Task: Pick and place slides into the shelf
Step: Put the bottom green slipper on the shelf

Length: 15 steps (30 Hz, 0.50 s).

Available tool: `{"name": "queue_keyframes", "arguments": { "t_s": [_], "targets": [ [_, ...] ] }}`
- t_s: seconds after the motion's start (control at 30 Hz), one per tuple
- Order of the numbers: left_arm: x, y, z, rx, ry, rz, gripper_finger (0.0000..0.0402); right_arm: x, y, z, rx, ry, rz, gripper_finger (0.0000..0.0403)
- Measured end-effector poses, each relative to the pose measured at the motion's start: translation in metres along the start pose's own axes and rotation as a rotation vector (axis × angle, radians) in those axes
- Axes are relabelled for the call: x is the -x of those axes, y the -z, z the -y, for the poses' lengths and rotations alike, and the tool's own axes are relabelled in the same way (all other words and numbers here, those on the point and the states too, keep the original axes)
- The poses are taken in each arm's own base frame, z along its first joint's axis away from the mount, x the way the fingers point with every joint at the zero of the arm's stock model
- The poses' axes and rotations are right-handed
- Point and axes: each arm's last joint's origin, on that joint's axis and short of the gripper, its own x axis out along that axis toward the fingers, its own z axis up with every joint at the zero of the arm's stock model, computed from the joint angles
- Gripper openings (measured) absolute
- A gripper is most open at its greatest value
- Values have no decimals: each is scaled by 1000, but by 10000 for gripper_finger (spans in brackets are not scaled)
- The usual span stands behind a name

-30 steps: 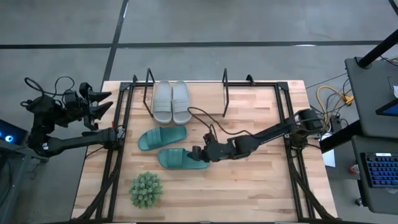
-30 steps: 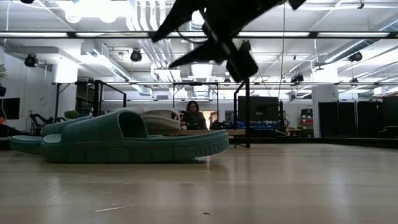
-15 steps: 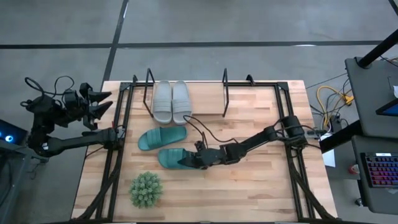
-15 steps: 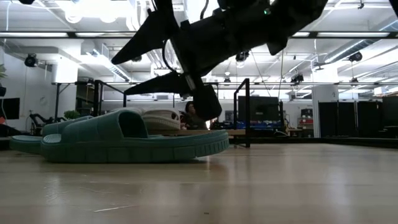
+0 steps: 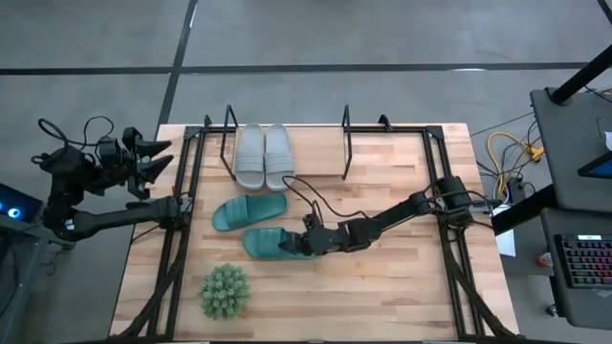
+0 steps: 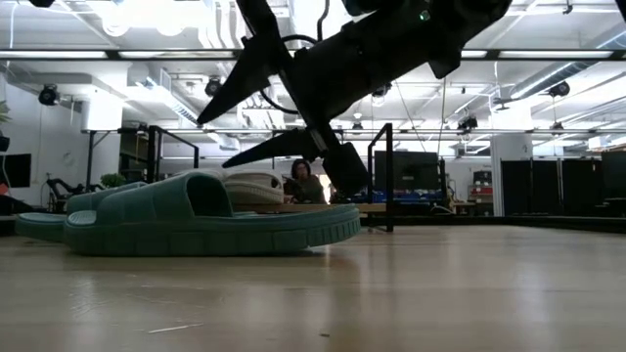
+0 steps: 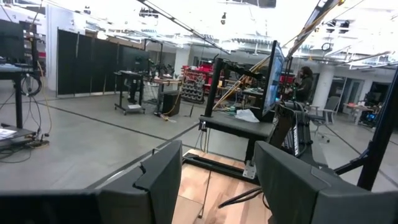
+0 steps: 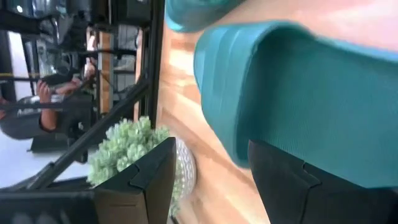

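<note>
Two teal slides lie flat on the wood table: one [image 5: 249, 210] nearer the shelf, and one [image 5: 273, 244] closer to the near edge, also seen in the low view [image 6: 196, 225]. Two light grey slides [image 5: 263, 158] lie side by side between the upright loops of the shelf [image 5: 345, 143]. My right gripper [image 5: 290, 245] [image 6: 213, 143] is open and rolled on its side. One finger is above the other, just over the near teal slide behind its strap [image 8: 280, 93]. My left gripper [image 5: 158, 158] [image 7: 217, 186] waits open beyond the table's left edge.
A small spiky green plant [image 5: 224, 290] stands near the table's front left. Black frame rails [image 5: 182, 239] [image 5: 449, 239] run along both sides. Bare wood [image 5: 382, 296] lies at the near right. A person [image 6: 305, 181] sits in the room beyond.
My right gripper has come down and toward the table's left, slanting over the near teal slide from its right end. It stays open. None of the slides has moved.
</note>
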Motion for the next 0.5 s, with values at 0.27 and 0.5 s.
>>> {"name": "queue_keyframes", "arguments": {
  "t_s": [0.27,0.5],
  "targets": [
    [0,0,0,0,1,0,187,-2,-13,1,1,16,102,192],
    [0,0,0,0,1,0,187,-5,-13,4,36,23,102,192]
  ]
}}
